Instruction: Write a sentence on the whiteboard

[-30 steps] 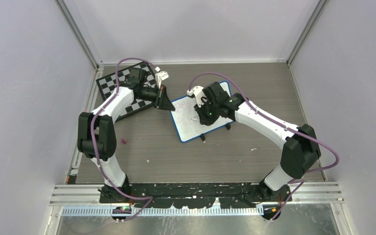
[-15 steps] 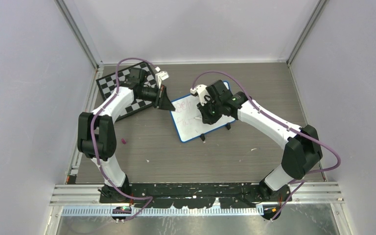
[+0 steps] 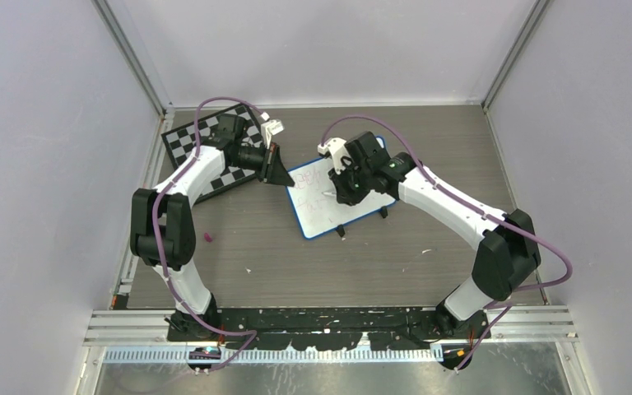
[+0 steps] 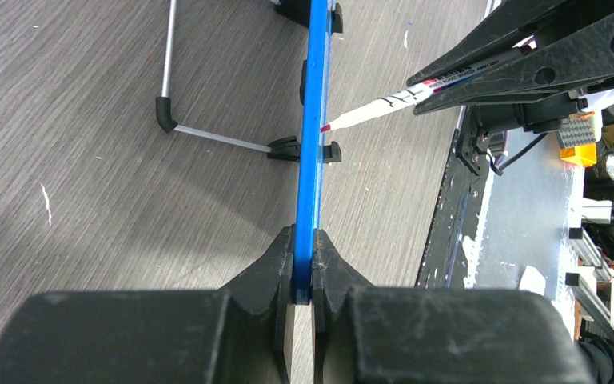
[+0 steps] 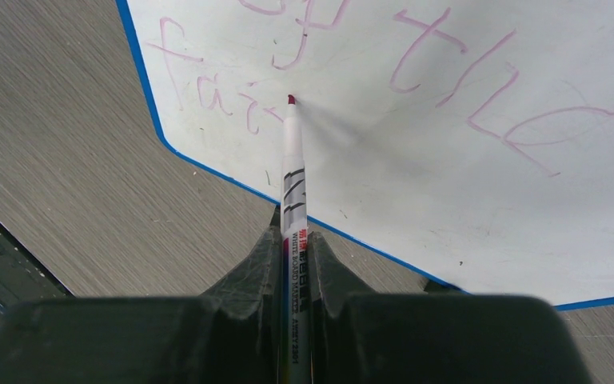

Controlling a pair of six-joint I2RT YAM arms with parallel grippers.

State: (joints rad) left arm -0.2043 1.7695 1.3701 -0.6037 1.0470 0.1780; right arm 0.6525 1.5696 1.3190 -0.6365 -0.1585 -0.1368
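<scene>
From above, the right arm (image 3: 440,197) covers part of the whiteboard (image 3: 321,216) — the sentence (image 3: 309,185) is too small to read there; the right wrist view crops its upper line.
</scene>
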